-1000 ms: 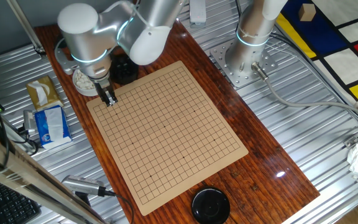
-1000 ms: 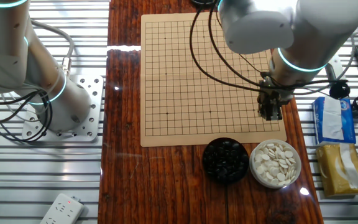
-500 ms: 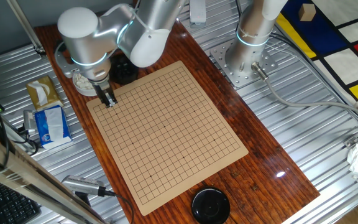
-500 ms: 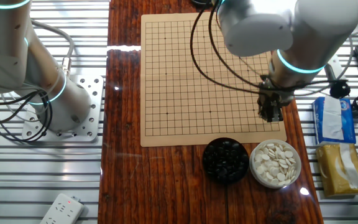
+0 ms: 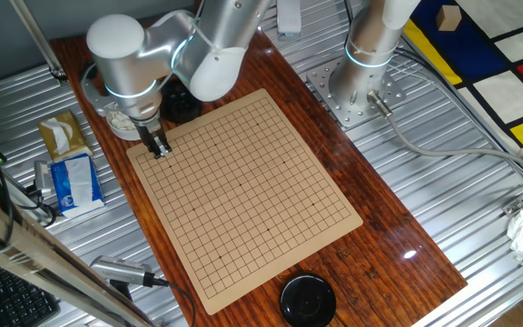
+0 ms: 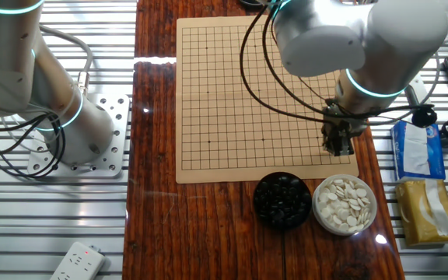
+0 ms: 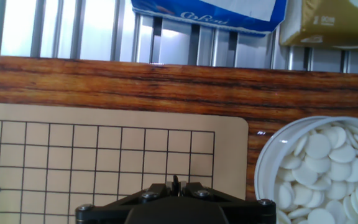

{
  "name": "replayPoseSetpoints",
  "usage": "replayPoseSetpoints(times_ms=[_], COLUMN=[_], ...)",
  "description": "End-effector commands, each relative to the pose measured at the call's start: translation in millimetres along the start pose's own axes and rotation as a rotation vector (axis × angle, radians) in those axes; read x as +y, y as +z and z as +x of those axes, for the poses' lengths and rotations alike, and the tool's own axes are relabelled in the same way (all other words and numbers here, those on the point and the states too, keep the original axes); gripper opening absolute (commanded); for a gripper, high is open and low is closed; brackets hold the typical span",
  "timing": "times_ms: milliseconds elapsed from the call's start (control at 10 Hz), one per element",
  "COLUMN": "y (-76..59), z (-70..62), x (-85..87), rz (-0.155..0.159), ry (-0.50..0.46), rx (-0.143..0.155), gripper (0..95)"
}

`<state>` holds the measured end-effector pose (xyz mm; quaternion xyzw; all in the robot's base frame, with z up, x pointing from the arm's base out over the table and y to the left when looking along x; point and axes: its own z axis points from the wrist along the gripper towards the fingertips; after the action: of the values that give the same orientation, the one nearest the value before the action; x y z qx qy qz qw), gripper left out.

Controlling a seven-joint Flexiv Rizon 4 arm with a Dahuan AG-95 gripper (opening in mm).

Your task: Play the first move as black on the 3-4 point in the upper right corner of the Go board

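Note:
The tan Go board (image 5: pixel 243 191) lies on the wooden table and carries no stones. It also shows in the other fixed view (image 6: pixel 255 93) and in the hand view (image 7: pixel 104 155). My gripper (image 5: pixel 161 151) (image 6: pixel 337 148) hangs just over the board's corner nearest the bowls. In the hand view the gripper (image 7: pixel 176 185) is shut on a thin dark black stone (image 7: pixel 176 182) held edge-on between the fingers. The bowl of black stones (image 6: pixel 282 200) and the bowl of white stones (image 6: pixel 345 204) stand just off that board edge.
The white stone bowl (image 7: pixel 322 168) sits beside the board corner. A blue tissue pack (image 6: pixel 415 149) and a tan packet (image 6: pixel 425 210) lie beside the table. A black lid (image 5: pixel 307 300) rests near the board's opposite end. A second arm's base (image 5: pixel 361 86) stands beside the board.
The gripper has shifted slightly over the board corner near the bowls, still shut on the stone. Nothing else has moved.

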<state>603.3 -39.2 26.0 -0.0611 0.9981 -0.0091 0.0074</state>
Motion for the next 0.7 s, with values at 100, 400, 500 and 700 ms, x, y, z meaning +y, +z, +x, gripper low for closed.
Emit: replayPoseSetpoints(times_ms=[100, 400, 500, 700], y=[0.3, 6.4, 7.9, 8.2], z=[0.9, 3.0, 3.5, 3.7], x=[0.1, 0.3, 0.4, 0.6], rz=[0.001, 0.004, 0.005, 0.018], ry=[-0.001, -0.005, -0.011, -0.027], rx=[0.005, -0.001, 0.001, 0.004], gripper=[0.0, 0.0, 0.0, 0.0])
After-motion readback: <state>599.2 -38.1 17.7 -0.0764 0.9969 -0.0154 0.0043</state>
